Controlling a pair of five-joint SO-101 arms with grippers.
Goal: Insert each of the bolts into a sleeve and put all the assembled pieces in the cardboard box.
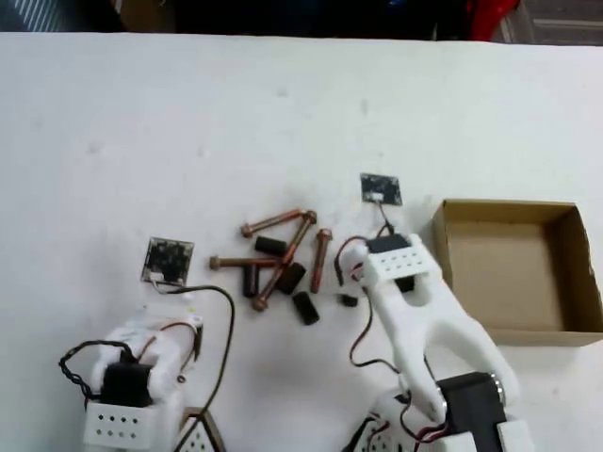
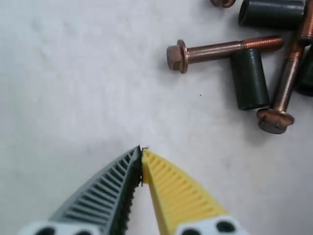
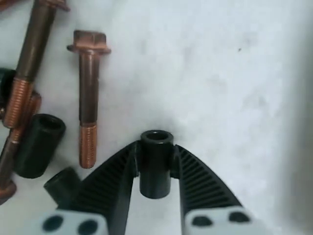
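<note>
Fingers (image 3: 115, 183) of my right gripper (image 3: 155, 151) were squeezed on one black sleeve (image 3: 156, 166). The sleeve stood up straight between them, with its open hole on top. I could not tell if its bottom touched the white table (image 3: 220, 73). A copper bolt (image 3: 89, 93) lay on the table just beside my right gripper, apart from the held sleeve. Past that bolt, more bolts and a second sleeve (image 3: 38, 145) lay on their sides in a small heap (image 1: 283, 252). The cardboard box (image 1: 509, 273) sat open on the other side of my right arm, well apart from the heap. My left gripper (image 2: 142, 151) was clenched on nothing, its grey and yellow tips touching. It pointed down at the table near the heap. One long bolt (image 2: 220, 49) and a dark sleeve (image 2: 249, 78) lay ahead of it, not touching it.
</note>
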